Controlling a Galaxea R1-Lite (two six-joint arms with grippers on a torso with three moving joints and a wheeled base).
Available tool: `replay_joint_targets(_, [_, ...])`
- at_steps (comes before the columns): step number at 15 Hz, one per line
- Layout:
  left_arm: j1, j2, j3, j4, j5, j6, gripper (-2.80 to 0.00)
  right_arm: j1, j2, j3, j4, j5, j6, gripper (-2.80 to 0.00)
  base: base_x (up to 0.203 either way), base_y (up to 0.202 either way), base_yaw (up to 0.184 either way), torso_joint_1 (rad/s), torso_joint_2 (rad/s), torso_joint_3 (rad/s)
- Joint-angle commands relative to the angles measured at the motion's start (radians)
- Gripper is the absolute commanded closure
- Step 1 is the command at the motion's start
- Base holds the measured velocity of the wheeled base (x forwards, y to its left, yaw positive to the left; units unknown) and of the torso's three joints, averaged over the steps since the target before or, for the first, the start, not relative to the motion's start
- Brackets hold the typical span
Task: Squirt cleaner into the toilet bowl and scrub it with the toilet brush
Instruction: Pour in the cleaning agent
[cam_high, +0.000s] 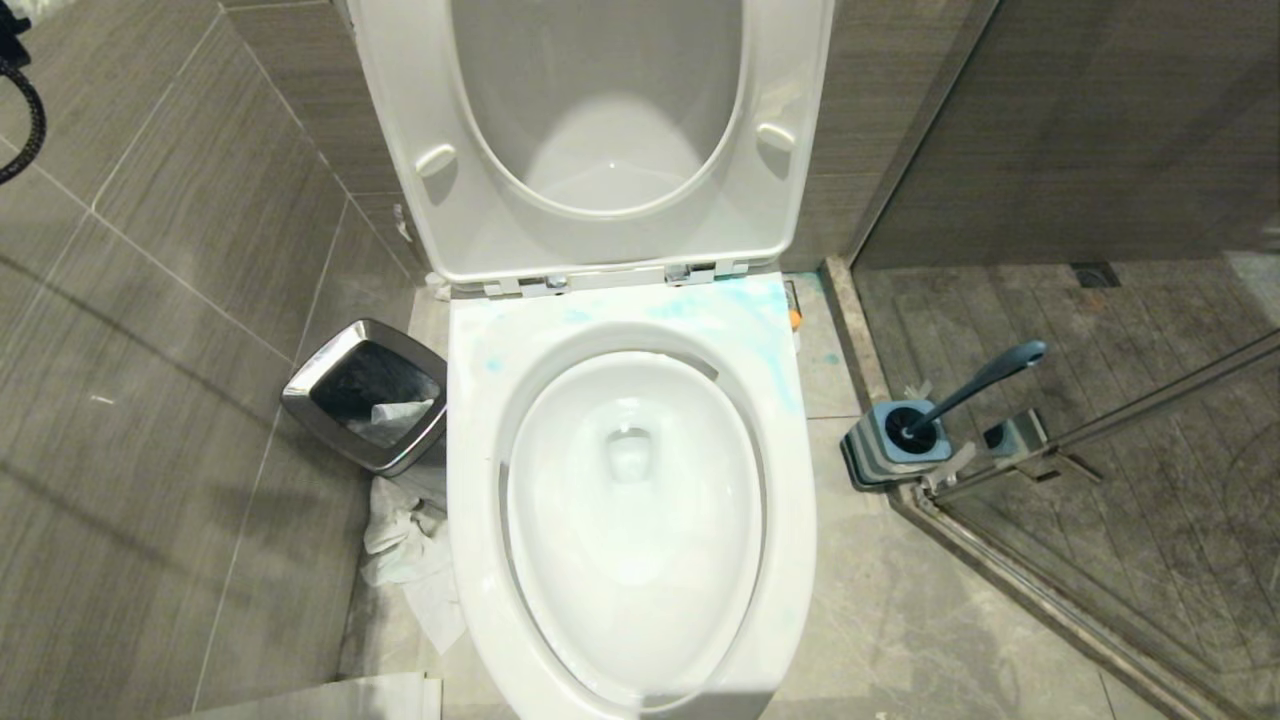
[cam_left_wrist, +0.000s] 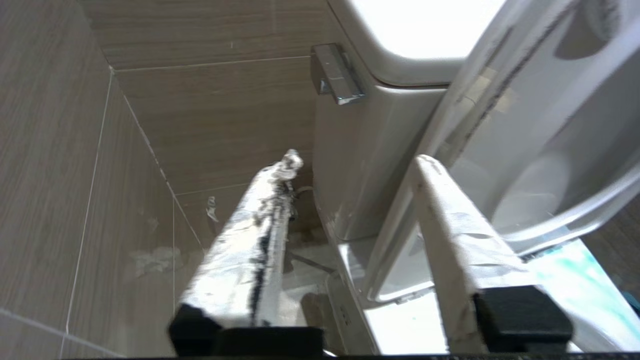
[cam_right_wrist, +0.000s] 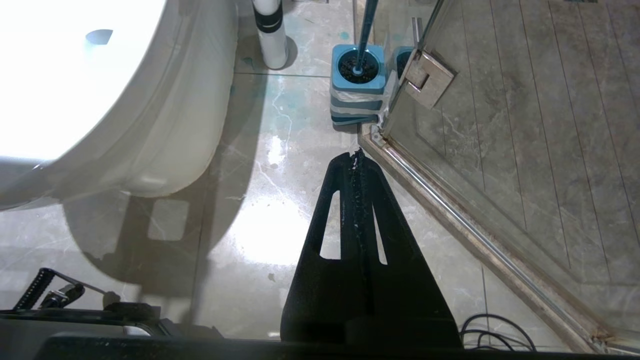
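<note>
Jaws of the left gripper (cam_left_wrist: 350, 175) stand apart, white-wrapped fingers (cam_left_wrist: 240, 250) with a clear gap between them, nothing held, nothing touching the pads. Through that gap the left wrist view shows the side of the tank (cam_left_wrist: 360, 150) with its chrome flush lever (cam_left_wrist: 335, 75) and the raised seat and lid (cam_left_wrist: 525, 150); tiled wall (cam_left_wrist: 150, 125) behind. The gripper hangs in the air near the tank side, apart from it.

Right gripper (cam_right_wrist: 356, 157): black fingers pressed together to a point, empty, hanging above the floor (cam_right_wrist: 250, 175) between the toilet bowl (cam_right_wrist: 125, 115) and the glass shower door's frame (cam_right_wrist: 450, 210). Only a bit of the left arm shows in the head view, at the top left corner.

Toilet bowl (cam_high: 630, 640) fills the middle of the head view, seat and lid (cam_high: 600, 240) up at 12 o'clock, blue smears (cam_high: 740, 310) on the rim at about 1 o'clock of the basin. Toilet brush (cam_high: 985, 378) sits in its blue-topped holder (cam_high: 890, 455) at 3 o'clock of the bowl, handle leaning toward 2 o'clock, holder just beside the shower door hinge (cam_high: 1020, 435). In the right wrist view the brush (cam_right_wrist: 367, 25) and holder (cam_right_wrist: 357, 95) lie at 12 o'clock of the right gripper tips, near but apart.

Cleaner (cam_right_wrist: 270, 30): only a white bottle body with a dark band shows in the right wrist view, upright on the floor between bowl and holder; label unreadable.

Waste bin (cam_high: 365, 395) at 9 o'clock of the bowl, crumpled paper (cam_high: 410, 550) on the floor just beside it.
</note>
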Motion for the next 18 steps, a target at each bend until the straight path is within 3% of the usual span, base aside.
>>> replay_joint_targets(1, [0.0,-0.06,0.005,0.031,0.001,0.0,0.0,0.0,0.001,0.0,0.0,0.001,0.0,0.0,0.0,0.0,0.0,0.0,0.0,0.0])
replay_joint_targets(4, [-0.002,-0.113,-0.001,0.161,0.028,-0.011,0.0,0.0,0.001,0.0,0.0,0.001,0.0,0.0,0.0,0.0,0.0,0.0,0.0,0.0])
replay_joint_targets(7, [-0.002,-0.154,0.0,0.298,0.043,-0.061,0.0,0.0,0.001,0.0,0.0,0.001,0.0,0.0,0.0,0.0,0.0,0.0,0.0,0.0])
replay_joint_targets(13, [-0.011,-0.169,0.029,0.345,0.032,-0.083,0.0,0.0,0.001,0.0,0.0,0.001,0.0,0.0,0.0,0.0,0.0,0.0,0.0,0.0])
replay_joint_targets(14, [-0.042,-0.173,0.029,0.348,0.033,-0.094,0.0,0.0,0.001,0.0,0.0,0.001,0.0,0.0,0.0,0.0,0.0,0.0,0.0,0.0])
replay_joint_targets(16, [-0.098,-0.181,0.038,0.35,0.072,-0.102,0.0,0.0,0.001,0.0,0.0,0.001,0.0,0.0,0.0,0.0,0.0,0.0,0.0,0.0])
replay_joint_targets(18, [-0.098,-0.204,0.059,0.344,0.091,-0.073,0.0,0.0,0.001,0.0,0.0,0.001,0.0,0.0,0.0,0.0,0.0,0.0,0.0,0.0])
